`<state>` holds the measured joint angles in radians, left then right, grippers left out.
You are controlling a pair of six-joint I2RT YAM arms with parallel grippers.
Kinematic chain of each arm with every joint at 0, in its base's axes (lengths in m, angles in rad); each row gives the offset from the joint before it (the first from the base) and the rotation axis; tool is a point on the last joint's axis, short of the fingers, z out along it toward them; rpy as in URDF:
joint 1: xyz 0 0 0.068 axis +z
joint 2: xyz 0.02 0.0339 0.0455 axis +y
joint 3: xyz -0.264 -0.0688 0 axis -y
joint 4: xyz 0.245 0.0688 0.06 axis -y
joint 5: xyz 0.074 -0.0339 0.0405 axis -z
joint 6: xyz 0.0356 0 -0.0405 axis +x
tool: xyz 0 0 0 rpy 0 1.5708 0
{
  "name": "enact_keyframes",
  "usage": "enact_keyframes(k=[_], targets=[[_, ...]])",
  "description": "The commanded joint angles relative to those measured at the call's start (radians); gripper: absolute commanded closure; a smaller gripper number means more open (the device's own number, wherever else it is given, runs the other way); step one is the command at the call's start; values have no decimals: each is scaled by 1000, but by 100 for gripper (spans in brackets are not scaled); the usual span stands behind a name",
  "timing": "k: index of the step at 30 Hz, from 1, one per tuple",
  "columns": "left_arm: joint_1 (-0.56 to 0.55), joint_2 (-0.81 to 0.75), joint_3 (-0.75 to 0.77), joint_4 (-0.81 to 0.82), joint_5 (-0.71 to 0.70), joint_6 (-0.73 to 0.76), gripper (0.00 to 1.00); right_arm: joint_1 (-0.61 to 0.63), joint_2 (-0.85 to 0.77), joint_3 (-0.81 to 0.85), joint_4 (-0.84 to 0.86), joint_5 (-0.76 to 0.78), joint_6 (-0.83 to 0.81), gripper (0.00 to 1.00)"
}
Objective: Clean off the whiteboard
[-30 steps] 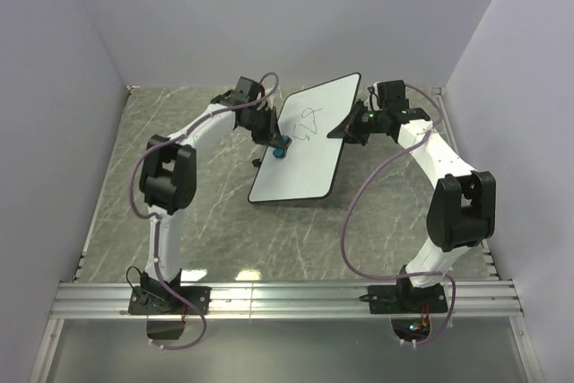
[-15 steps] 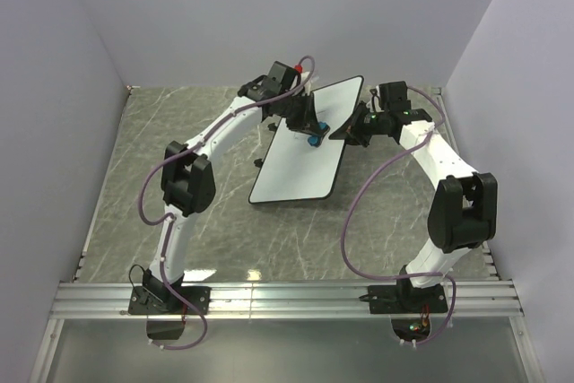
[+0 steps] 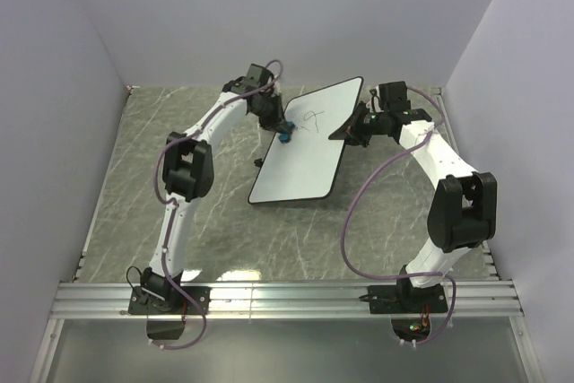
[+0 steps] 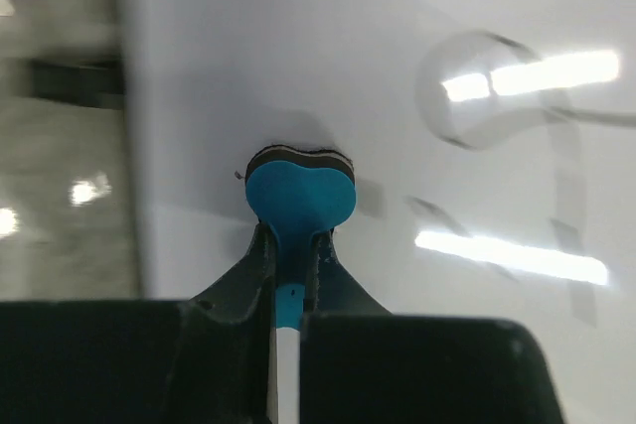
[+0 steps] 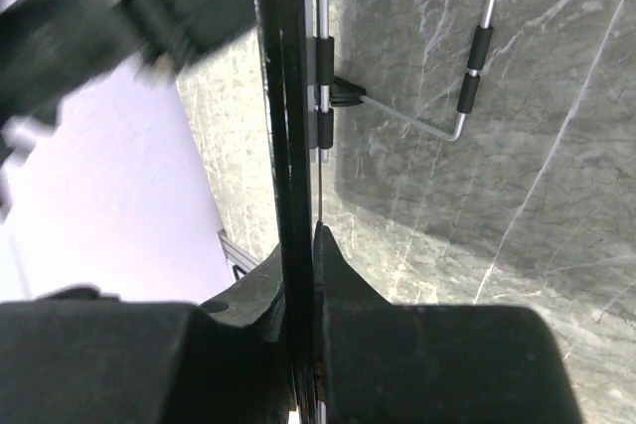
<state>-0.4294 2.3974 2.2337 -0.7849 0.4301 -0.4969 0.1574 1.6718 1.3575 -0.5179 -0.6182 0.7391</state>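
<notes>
Since one second ago the whiteboard [image 3: 300,163] keeps its place, in the middle of the table [image 3: 179,150] toward the far side, tilted, with its near edge low, but the writing on it is less. The dark scribble [image 3: 310,118] was bigger before; now only a small rest of it remains on the upper part of the board, and in my left wrist view I see a loop and some faint strokes [image 4: 487,86] to the right of the pad. The blue eraser [image 3: 284,135] started at the left of the writing, went over it half a second ago, and now it is back near the left rim of the board, its dark felt side pressed on the white surface [image 4: 348,47]. My left claw [image 4: 293,265] is clamped tight on the thin handle of the eraser [image 4: 300,196]. My right claw [image 3: 352,128] is closed on the right edge of the board and holds it steady; in the right wrist view the rim runs between my fingers [image 5: 338,275], and a wire stand [image 5: 437,126] shows behind it. I judge that one pass took away a part of the marks, so the task is well begun but not finished: the eraser must go again to the right, over the marks that remain.
</notes>
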Motion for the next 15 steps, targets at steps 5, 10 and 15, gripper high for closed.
enact_keyframes(k=[5, 10, 15], targets=[[8, 71, -57, -79, -113, 70, 100, 5, -9, 17, -97, 61, -83, 100], [-23, -9, -71, 54, 12, 89, 100, 4, 8, 26, -100, 54, -90, 100], [-95, -37, 73, 102, 108, 101, 100, 10, 22, 31, -136, 46, -121, 100]])
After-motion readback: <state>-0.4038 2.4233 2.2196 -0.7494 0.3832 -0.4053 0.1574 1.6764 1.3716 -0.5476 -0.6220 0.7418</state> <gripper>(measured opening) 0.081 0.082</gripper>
